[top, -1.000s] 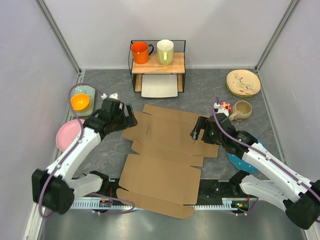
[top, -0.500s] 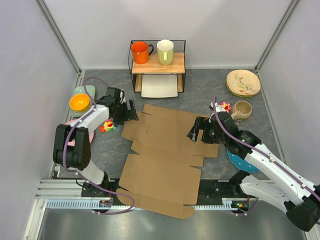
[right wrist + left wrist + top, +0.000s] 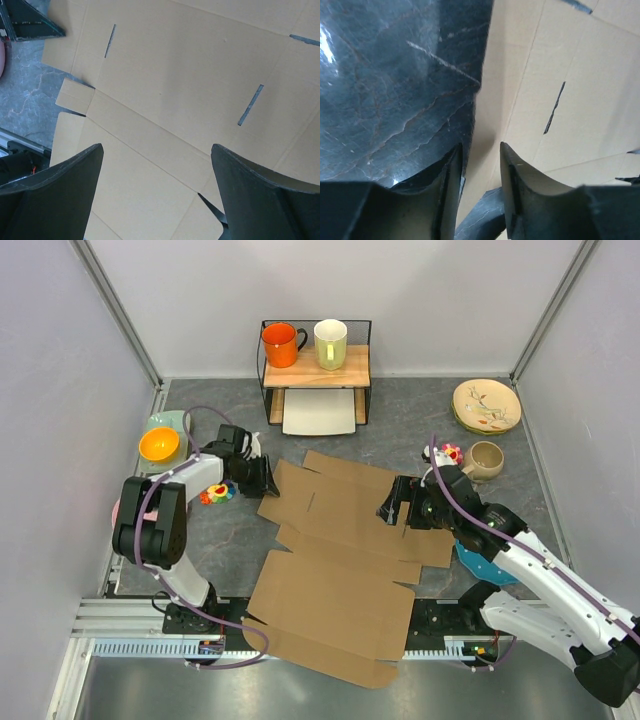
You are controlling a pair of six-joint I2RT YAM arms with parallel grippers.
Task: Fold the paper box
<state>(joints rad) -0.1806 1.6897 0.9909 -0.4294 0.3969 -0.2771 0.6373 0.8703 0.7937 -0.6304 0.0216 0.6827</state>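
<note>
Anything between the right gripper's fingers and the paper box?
Nothing. In the right wrist view, only bare paper box shows between the open fingers of the right gripper.

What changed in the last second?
The left arm folded back, and the left gripper dropped to the left edge of the cardboard sheet. The sheet slid slightly right and toward the arm bases. Nothing was grasped; the left gripper is closing and the right one is open. The right gripper stayed over the sheet's right side, and the shelf and orange bowl did not move.

Left claw [image 3: 479, 148] narrowly parted (elbow folded back); right claw [image 3: 156, 148] spread wide.
</note>
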